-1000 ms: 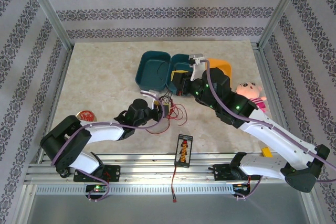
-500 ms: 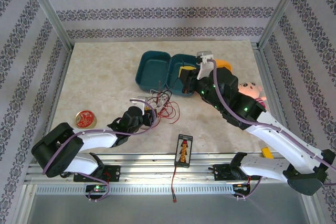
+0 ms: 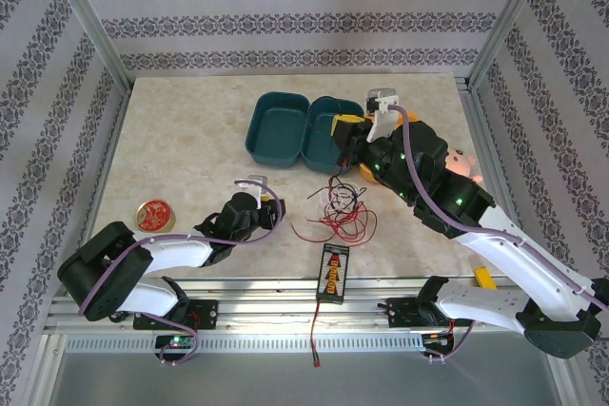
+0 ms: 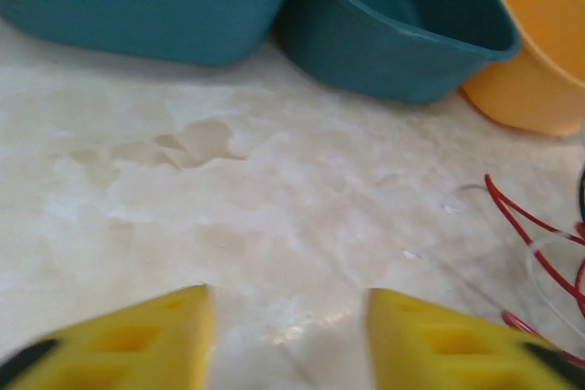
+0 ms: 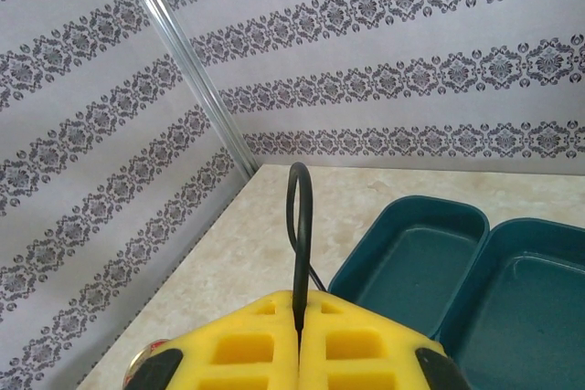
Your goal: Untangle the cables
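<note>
My left arm (image 3: 162,249) is lying low along the tabletop (image 3: 190,140), stretching from its base at the near left corner toward the middle. My left pincer (image 3: 274,204) is hanging just above the marble with its yellow fingers (image 4: 137,335) standing apart and nothing between them. It is pointing toward the two teal tubs (image 3: 281,128) and the orange bowl (image 4: 530,52) at the far side.

My right arm (image 3: 476,225) is rising from the near right corner, bending at the elbow and reaching over to the left. Its wrist is sitting high beside the tubs. My right pincer (image 5: 299,326) is clamping shut on the black cable (image 5: 299,216), and a narrow loop of it is standing straight up out of the pressed pads.

Below, the rest of the black cable is trailing down into a loose tangle on the tabletop, just right of my left pincer. The red cable (image 3: 333,225) is sprawling at the near side of that tangle. Through my left wrist camera I am seeing it at the right edge, with a faint clear cable (image 4: 535,262) beside it.
</note>
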Robot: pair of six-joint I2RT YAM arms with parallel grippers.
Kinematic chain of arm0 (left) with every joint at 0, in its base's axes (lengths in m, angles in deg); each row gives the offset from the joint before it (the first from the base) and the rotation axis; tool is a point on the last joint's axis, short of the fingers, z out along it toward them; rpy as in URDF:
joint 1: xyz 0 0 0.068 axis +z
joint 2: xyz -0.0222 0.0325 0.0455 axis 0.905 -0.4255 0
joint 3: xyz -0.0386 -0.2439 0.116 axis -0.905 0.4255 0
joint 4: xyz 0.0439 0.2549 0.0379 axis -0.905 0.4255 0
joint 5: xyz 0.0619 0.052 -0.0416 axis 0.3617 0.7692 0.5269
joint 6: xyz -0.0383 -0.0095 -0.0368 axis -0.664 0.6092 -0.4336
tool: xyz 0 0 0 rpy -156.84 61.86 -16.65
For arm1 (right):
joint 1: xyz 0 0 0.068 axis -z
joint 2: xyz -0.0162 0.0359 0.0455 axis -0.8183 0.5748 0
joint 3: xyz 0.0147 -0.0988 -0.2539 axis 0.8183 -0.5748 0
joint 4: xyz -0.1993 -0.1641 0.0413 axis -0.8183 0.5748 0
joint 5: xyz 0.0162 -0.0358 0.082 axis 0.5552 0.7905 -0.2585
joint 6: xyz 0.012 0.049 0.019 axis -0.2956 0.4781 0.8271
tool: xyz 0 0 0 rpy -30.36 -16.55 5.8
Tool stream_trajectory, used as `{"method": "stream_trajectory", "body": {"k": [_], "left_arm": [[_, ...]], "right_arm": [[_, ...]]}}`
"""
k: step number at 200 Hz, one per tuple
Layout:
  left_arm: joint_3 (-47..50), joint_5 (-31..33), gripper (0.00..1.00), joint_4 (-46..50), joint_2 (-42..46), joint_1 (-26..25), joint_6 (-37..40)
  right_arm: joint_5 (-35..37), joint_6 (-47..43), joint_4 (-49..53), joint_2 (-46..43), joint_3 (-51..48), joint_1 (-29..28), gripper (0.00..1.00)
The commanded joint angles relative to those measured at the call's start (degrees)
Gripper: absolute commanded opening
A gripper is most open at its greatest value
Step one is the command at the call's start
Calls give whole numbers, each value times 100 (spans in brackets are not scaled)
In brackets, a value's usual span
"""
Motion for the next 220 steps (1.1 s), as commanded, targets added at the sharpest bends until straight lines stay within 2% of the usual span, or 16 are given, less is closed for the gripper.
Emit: {"method": "stream_trajectory", "body": {"k": [1, 19, 52, 91, 150, 169, 197, 220], "left_arm": [[-257, -796, 73, -331, 189, 50, 432], [-362, -1203, 100, -451, 416, -22, 740], [-389, -1589, 99, -754, 691, -176, 1237], [-508, -1625, 99, -805, 406, -196, 1312], [-693, -630, 100, -1103, -140, -196, 1161], [-541, -301, 86, -1430, -276, -196, 1027], [-236, 228, 51, -1624, -326, -183, 740], [7, 285, 38, -1778, -306, -144, 611]], "right_arm": [[3, -87, -96, 99, 146, -22, 0], [-68, -77, -123, 212, 194, -14, 0], [-270, -30, -198, 449, 325, -5, 0], [-665, 79, -332, 881, 601, -4, 0], [-1126, 183, -464, 1479, 1222, -99, 0], [-1175, 243, -552, 1563, 1243, -101, 0], [-1068, 234, -532, 1549, 1216, -67, 0], [-933, 197, -507, 1453, 1141, 2, 0]]}}
